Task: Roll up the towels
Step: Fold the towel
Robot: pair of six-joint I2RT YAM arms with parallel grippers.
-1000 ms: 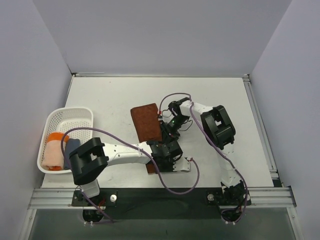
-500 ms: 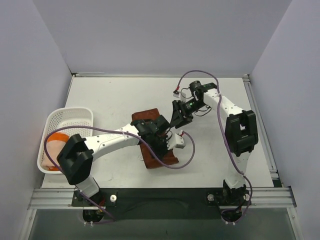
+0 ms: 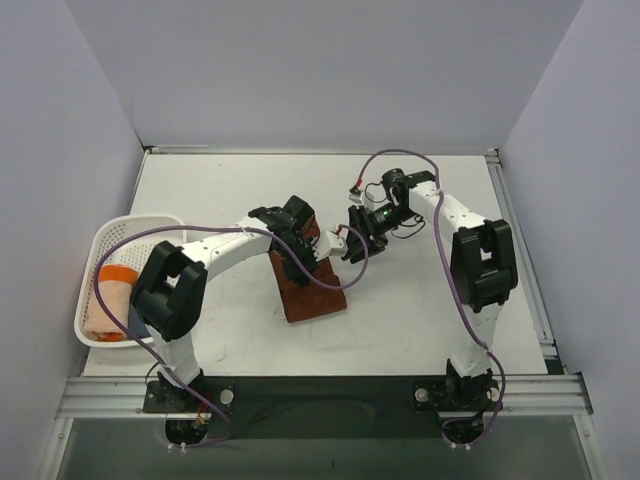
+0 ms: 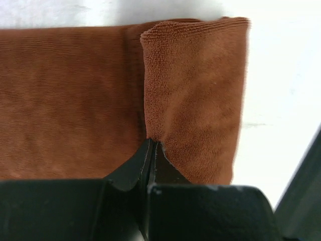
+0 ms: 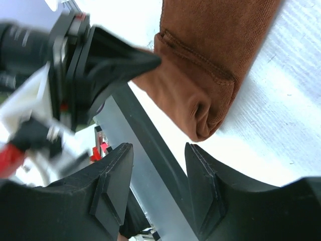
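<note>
The rust-brown towel (image 3: 312, 290) lies mid-table, with its near end folded back on itself. My left gripper (image 3: 303, 240) is about mid-towel; in the left wrist view (image 4: 152, 146) its jaws are shut on the edge of the folded flap (image 4: 195, 100). My right gripper (image 3: 352, 247) is open just right of the towel's middle. In the right wrist view (image 5: 159, 150) the bunched corner (image 5: 203, 113) hangs just beyond the fingertips, untouched. The peach-orange towel (image 3: 108, 298) lies rolled in the basket. The slate-blue towel is hidden behind my left arm.
The white lattice basket (image 3: 150, 222) stands at the table's left edge. My left arm's elbow (image 3: 170, 290) overhangs its right side. Purple cables loop over the towel and beside both grippers. The left gripper's black body (image 5: 100, 55) shows close in the right wrist view.
My left gripper moved from the towel's near end up to its middle and closed on the folded edge. My right gripper rose beside the towel's middle.
</note>
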